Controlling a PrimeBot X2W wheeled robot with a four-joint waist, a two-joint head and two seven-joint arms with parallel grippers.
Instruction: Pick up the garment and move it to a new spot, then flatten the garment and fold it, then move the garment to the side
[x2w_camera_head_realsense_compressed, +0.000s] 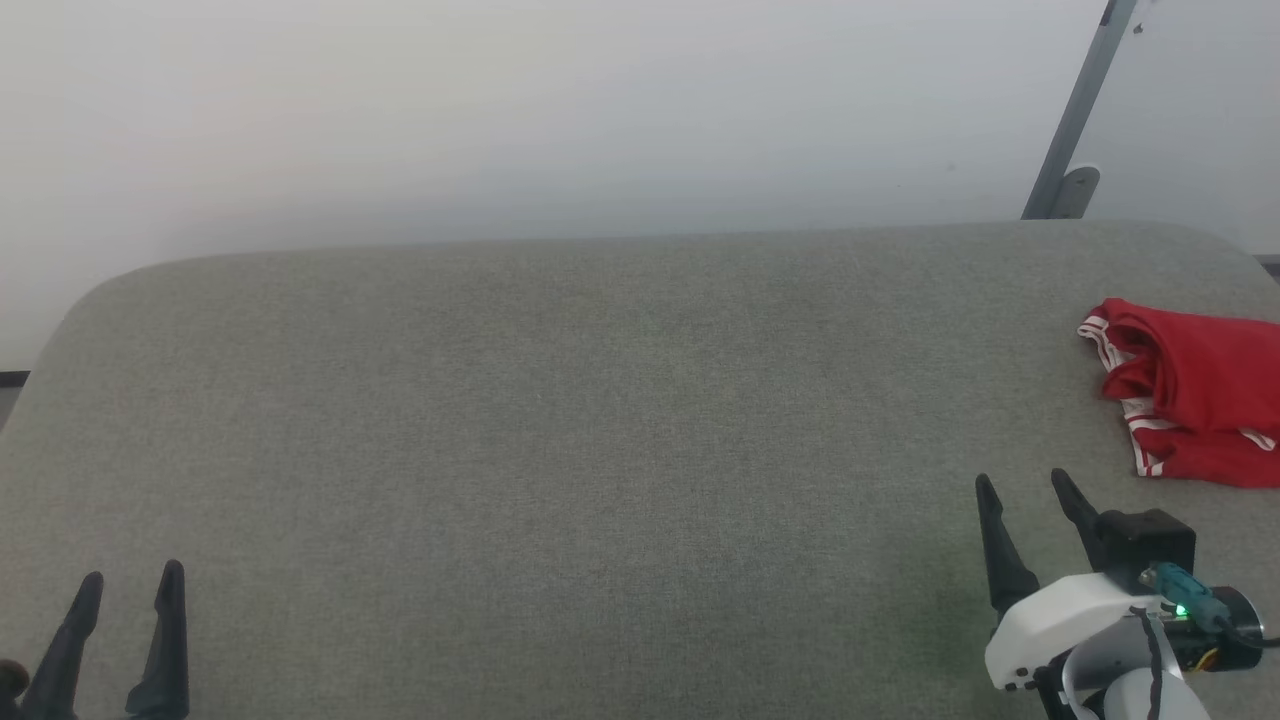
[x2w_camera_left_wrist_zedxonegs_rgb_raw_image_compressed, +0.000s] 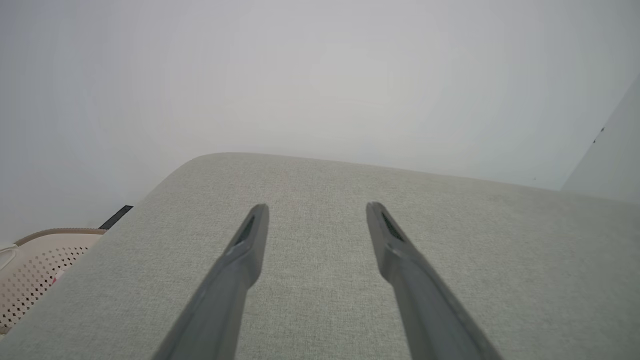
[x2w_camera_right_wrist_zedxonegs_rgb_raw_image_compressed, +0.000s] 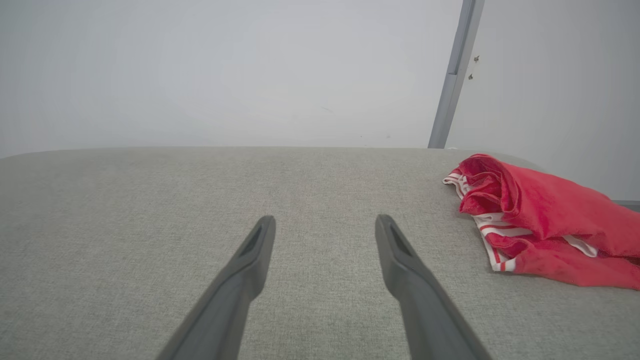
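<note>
The folded red fabric top with striped trim lies ahead-right of my right claw, the nearer one; it and my left claw gape wide, empty.

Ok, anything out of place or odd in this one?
Only the garment: it lies folded in layers near the right edge of the table, not spread flat. Nothing looks spilled or damaged.

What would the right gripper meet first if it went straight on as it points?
Likely nothing soon: the right gripper points across the grey surface toward the wall; the garment lies off to its right.
</note>
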